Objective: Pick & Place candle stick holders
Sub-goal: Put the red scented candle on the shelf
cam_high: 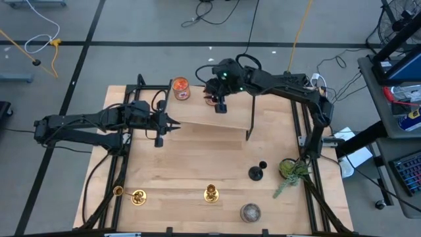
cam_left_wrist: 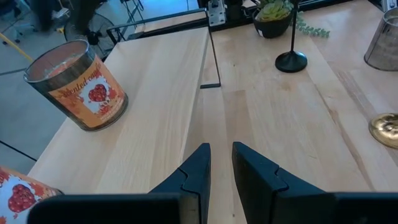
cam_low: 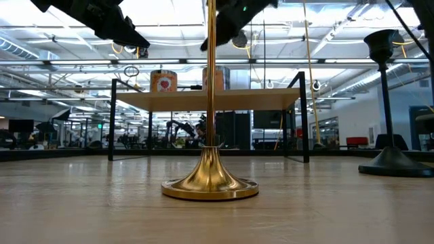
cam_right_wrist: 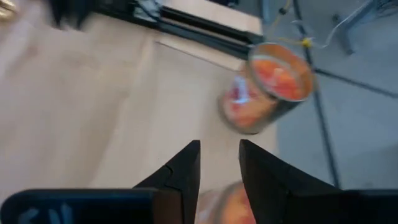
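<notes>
A brass holder [cam_high: 210, 193] stands on its round base near the table's front, and fills the middle of the low view [cam_low: 210, 183]. A second brass holder [cam_high: 137, 196] is at the front left and stands on its base. The black holder [cam_high: 256, 172] stands on its base at the right and also shows in the left wrist view [cam_left_wrist: 291, 56]. My left gripper [cam_high: 168, 125] hovers at the shelf's left end, fingers slightly apart [cam_left_wrist: 221, 162], empty. My right gripper [cam_high: 220, 100] hovers over the shelf above an orange jar [cam_right_wrist: 230, 199], open [cam_right_wrist: 219, 162], empty.
A raised wooden shelf [cam_high: 223, 122] on black legs spans the table's far middle and carries two orange jar candles [cam_high: 179, 89] [cam_low: 215, 78]. A grey jar candle [cam_high: 250, 212] stands at the front edge. A small potted plant [cam_high: 289, 170] stands at the right.
</notes>
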